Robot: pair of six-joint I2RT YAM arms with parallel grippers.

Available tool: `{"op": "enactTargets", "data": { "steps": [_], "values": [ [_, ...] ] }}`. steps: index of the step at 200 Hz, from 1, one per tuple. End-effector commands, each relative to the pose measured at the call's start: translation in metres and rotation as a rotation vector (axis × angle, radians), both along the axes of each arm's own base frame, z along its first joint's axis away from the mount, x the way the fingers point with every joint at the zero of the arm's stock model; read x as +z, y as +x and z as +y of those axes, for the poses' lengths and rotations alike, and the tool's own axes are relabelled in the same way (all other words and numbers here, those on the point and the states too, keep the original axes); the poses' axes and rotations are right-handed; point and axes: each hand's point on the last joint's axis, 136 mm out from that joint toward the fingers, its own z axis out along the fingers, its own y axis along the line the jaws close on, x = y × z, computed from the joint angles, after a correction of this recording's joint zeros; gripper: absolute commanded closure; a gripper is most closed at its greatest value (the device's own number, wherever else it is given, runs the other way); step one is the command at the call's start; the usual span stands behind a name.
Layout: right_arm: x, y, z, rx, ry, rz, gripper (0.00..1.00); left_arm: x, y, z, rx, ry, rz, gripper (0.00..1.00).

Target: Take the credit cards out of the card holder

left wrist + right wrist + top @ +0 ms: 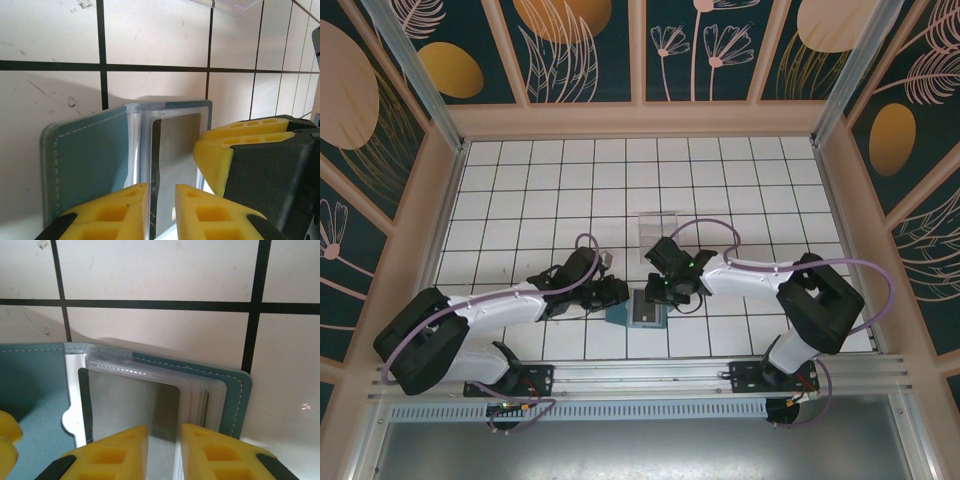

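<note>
where the card holder gapes, right gripper tips overlap a card.

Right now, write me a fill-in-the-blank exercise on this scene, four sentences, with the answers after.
1. The card holder lies ___ like a book.
2. The left end effector has ___ fingers.
3. The card in its sleeve is pale ___.
4. The white tiles have ___ lines between them.
Missing words: open, yellow, grey, black.
</note>
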Motion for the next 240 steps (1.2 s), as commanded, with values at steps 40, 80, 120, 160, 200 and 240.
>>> {"op": "enactTargets", "data": {
  "steps": [40, 80, 120, 160, 200, 240],
  "values": [
    [-0.008, -0.004, -0.002, 0.014, -0.030, 0.008, 0.77, -0.005, -0.005, -0.016, -0.055, -0.085, 0.038, 0.74],
    [-0.010, -0.004, -0.002, 0.017, -0.034, 0.009, 0.81, -0.017, -0.006, -0.011, -0.044, -0.065, 0.065, 0.75],
    [-0.011, -0.003, -0.001, 0.021, -0.034, 0.010, 0.86, -0.029, -0.009, -0.005, -0.038, -0.023, 0.093, 0.76],
    [-0.012, -0.004, -0.002, 0.020, -0.036, 0.012, 0.88, -0.031, -0.010, -0.008, -0.050, -0.034, 0.098, 0.76],
    [-0.011, -0.003, -0.001, 0.018, -0.036, 0.011, 0.89, -0.041, -0.013, -0.007, -0.053, -0.013, 0.131, 0.79],
    [-0.012, -0.003, -0.004, 0.016, -0.048, 0.007, 0.89, -0.041, -0.012, -0.003, -0.041, 0.011, 0.126, 0.84]
  ]
}}
